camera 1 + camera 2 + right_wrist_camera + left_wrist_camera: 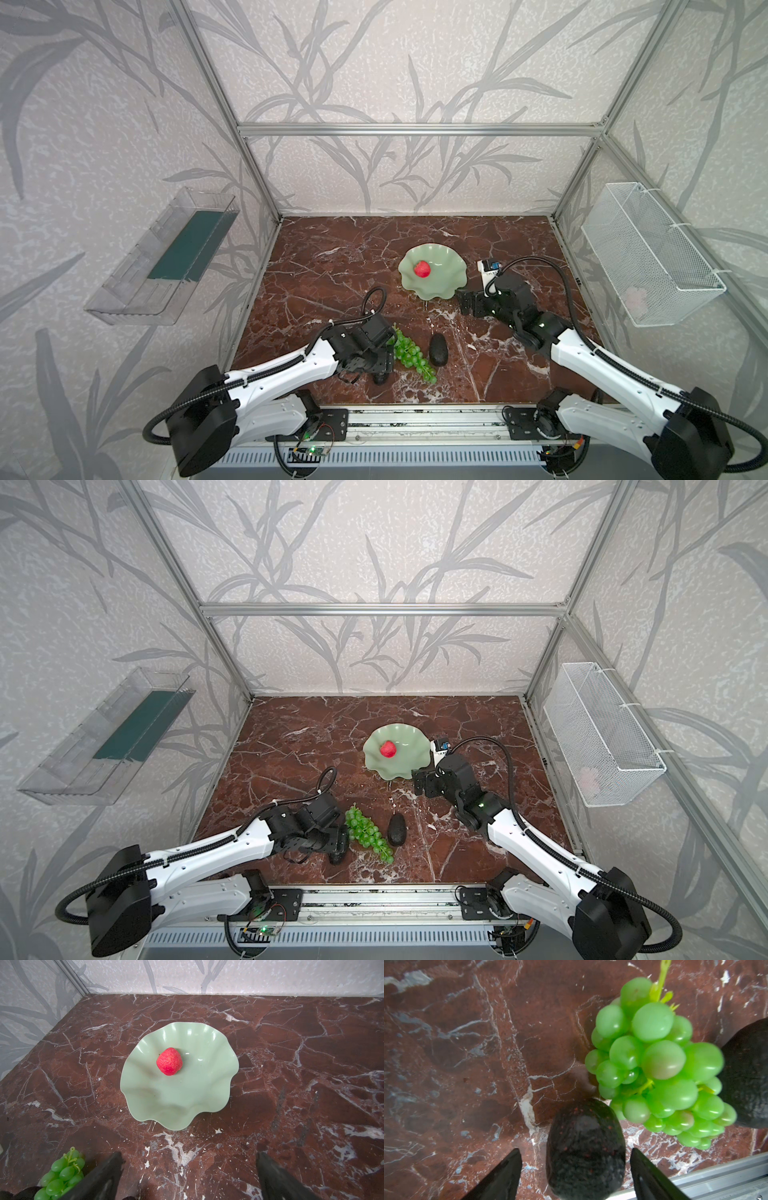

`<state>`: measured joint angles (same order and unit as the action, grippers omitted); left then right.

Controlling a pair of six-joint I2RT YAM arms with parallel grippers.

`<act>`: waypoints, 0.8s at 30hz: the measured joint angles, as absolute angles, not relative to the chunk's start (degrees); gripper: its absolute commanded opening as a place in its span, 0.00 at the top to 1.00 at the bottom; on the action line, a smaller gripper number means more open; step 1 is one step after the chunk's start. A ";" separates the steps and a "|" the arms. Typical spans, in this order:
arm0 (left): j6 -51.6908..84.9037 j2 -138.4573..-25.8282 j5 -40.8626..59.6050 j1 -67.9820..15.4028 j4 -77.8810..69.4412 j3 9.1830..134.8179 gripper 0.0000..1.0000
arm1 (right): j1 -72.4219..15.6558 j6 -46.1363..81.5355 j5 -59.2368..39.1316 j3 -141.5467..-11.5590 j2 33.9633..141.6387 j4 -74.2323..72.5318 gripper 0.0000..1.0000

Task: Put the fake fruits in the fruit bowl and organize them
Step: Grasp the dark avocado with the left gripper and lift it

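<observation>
**A:** How does the left claw point(575, 1150) stand?

**B:** It is low over the red-brown marble tabletop point(456, 1053) with its two black fingers spread. One finger is on each side of the first avocado point(584, 1130), which is dark and bumpy. In the left wrist view a strip of marble shows between each finger and the fruit, so neither finger touches it.

**A:** And the grapes?

**B:** The bunch of green grapes point(654, 1068) lies just beyond that claw's fingertips, off to one side. Its nearest berries are right beside the avocado's far end, and I cannot tell whether they touch. The second avocado point(438, 350) lies past the grapes, farther from the left claw. In both top views it lies on the marble between the two claws.

**A:** The right claw?

**B:** The right claw point(190, 1155) is spread wide, with only bare marble between its fingers. The pale green scalloped fruit bowl point(176, 1113) sits straight ahead of it, close to the fingertips but apart from them. The small red fruit point(169, 1061) rests inside the bowl, on the half farther from this claw. The grapes and both avocados are still on the marble, outside the bowl
</observation>
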<state>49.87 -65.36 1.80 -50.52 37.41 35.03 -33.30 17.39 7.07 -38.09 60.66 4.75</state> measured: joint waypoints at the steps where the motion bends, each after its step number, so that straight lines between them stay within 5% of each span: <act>1: 49.98 -65.58 1.78 -50.52 37.19 34.68 0.24 | -33.30 17.41 7.09 -37.98 60.69 4.80 0.01; 11: 50.48 -66.19 1.56 -50.54 35.97 33.93 0.48 | -33.30 17.65 7.46 -37.41 60.66 4.51 0.01; 24: 45.71 -57.14 -5.26 -50.00 46.57 45.23 0.49 | -33.30 18.46 8.25 -37.12 60.40 4.14 0.01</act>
<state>45.71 -57.14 -5.26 -50.00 46.57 45.23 -33.30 18.46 8.25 -37.12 60.40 4.14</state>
